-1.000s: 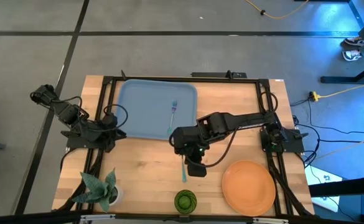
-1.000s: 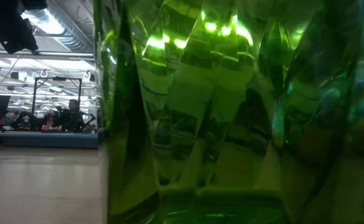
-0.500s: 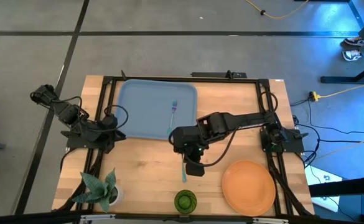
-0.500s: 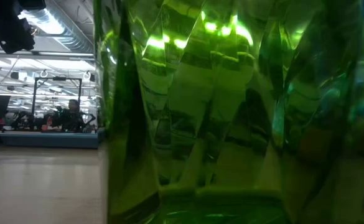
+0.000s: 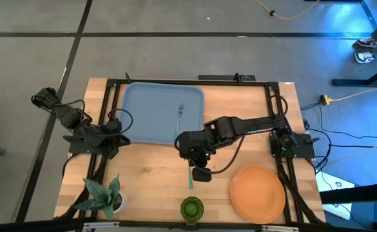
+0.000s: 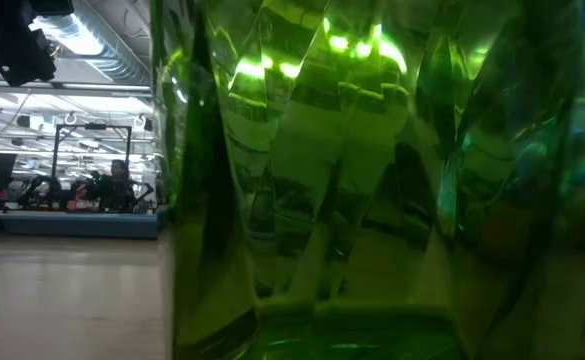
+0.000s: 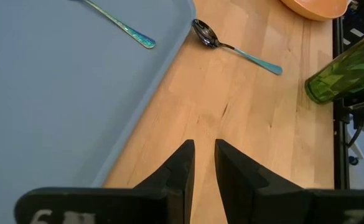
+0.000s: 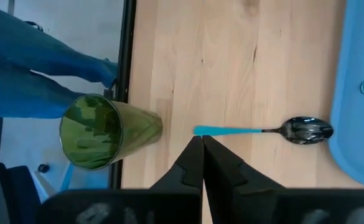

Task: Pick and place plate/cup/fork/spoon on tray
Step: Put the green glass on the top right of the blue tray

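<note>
The blue-grey tray (image 5: 151,116) lies at the table's far left-centre with the fork (image 5: 180,115) on it. The spoon (image 8: 262,130) lies flat on the wood just near of the tray, its teal handle toward the near edge. My right gripper (image 5: 200,174) hangs shut above the spoon's handle, clear of it; in its wrist view the fingertips (image 8: 201,144) meet just beside the handle's end. The green cup (image 5: 191,207) stands at the near edge and the orange plate (image 5: 258,193) rests to its right. My left gripper (image 7: 203,149) waits by the tray's left side, a narrow gap between its fingers.
A potted plant (image 5: 104,196) stands at the near left corner. The cup (image 6: 352,200) fills most of the low view. Bare wood lies between tray, cup and plate. Black frame rails (image 5: 281,122) run along the table's sides.
</note>
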